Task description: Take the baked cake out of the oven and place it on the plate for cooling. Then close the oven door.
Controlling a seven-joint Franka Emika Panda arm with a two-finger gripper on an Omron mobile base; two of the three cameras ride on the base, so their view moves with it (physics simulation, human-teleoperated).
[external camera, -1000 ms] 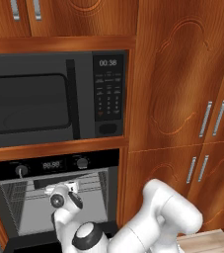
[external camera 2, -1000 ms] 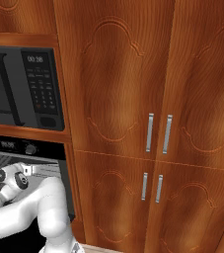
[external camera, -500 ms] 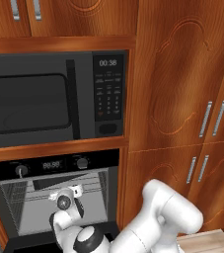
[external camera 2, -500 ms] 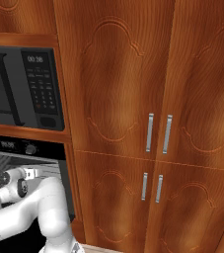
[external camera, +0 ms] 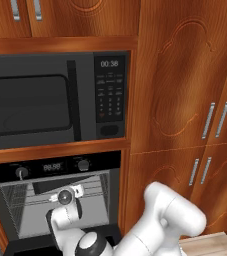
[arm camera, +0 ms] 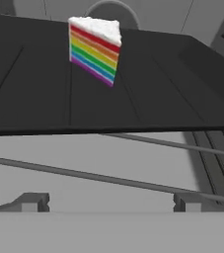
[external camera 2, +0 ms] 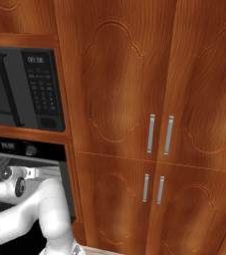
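- a wedge-shaped rainbow-layered cake slice (arm camera: 94, 49) with white icing stands at 12 o'clock on a flat matte black tray (arm camera: 29, 94) inside the oven (external camera: 55, 200).
- thin wire rack bars (arm camera: 108, 179) cross below the tray's front edge.
- the gripper (arm camera: 111, 202) is spread wide, holding nothing, well short of the cake.

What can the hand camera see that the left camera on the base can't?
The hand view sees the cake, a rainbow-layered slice with white icing, standing on a black tray, with the open gripper well short of it. The left base view sees the microwave above, the oven's knobs and the wooden cupboards. Both look into the oven at its wire racks.
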